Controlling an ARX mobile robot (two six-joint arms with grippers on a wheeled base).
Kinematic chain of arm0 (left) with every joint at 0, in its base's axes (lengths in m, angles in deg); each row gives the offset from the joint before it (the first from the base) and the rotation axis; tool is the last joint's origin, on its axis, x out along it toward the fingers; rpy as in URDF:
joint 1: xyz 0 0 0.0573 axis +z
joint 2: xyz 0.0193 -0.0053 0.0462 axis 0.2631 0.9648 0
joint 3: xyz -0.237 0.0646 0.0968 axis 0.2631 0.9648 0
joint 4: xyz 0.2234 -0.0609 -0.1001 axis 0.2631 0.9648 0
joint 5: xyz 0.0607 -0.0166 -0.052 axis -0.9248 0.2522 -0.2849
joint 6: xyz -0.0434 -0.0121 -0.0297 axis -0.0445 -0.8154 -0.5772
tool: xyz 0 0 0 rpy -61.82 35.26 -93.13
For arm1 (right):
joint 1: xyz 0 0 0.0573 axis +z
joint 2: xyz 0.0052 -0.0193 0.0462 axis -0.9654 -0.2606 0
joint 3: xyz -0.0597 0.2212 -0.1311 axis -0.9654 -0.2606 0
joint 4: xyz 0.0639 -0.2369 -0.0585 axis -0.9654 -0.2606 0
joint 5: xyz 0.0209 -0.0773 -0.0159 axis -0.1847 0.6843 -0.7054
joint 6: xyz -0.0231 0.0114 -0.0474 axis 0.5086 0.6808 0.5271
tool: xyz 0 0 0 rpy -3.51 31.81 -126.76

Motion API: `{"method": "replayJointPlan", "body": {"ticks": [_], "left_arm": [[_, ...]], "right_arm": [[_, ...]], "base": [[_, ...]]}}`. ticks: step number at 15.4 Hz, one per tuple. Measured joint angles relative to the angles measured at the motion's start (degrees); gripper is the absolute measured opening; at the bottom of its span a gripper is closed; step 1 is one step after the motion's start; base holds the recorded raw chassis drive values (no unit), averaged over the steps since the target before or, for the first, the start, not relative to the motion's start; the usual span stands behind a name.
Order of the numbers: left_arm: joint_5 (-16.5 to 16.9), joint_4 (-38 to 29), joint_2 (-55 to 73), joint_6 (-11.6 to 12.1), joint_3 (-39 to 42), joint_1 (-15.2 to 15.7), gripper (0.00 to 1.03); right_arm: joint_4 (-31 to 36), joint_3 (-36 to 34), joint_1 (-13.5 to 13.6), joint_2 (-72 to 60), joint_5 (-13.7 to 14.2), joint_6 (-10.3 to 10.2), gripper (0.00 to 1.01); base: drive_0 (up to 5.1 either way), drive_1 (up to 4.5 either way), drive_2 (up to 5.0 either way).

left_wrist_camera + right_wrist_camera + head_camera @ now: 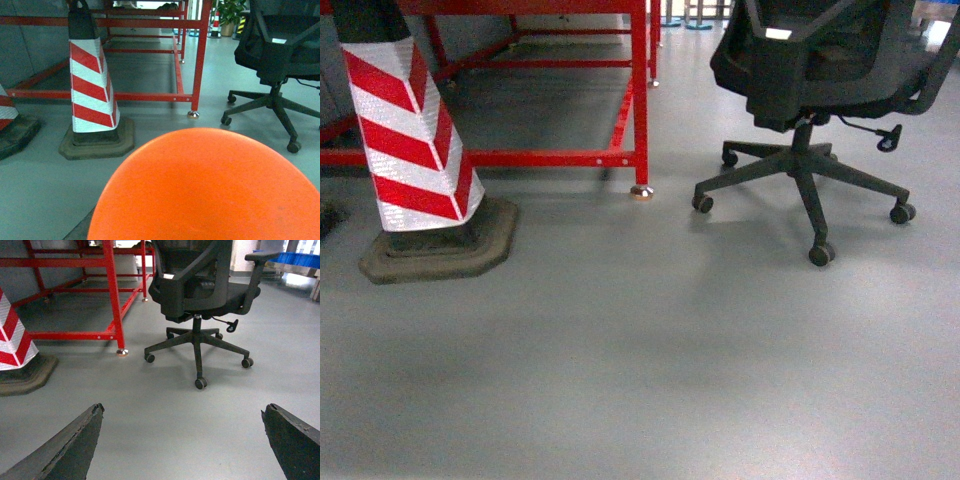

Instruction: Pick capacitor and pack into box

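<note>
Where we are: robot's parked on the grey floor (640, 380), facing a red steel frame (638, 100), not any tabletop
Capacitor + box: the capacitor is most likely the orange thing in the left gripper; the box isn't in any view, so no idea where it sits
Right end effector (182, 440): spread wide, two dark fingertips (65, 447) at the frame corners, nothing between them
Left end effector: closed on a big orange rounded thing (205, 187) that fills the left wrist view
Other stuff: red-and-white striped traffic cone (405, 130) on a dark rubber base, black wheeled office chair (810, 90)
My guess: arms look stowed low for driving, picking already started
</note>
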Motion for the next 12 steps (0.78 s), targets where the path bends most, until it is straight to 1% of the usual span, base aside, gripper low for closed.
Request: {"method": "replayJointPlan", "body": {"ticks": [12], "left_arm": [[0.00,0.00,0.00,0.00,0.00,0.00,0.43]], "right_arm": [[-0.09,0.00,0.00,0.00,0.04,0.00,0.98]], "base": [[-4.9,2.44,2.4]]}}
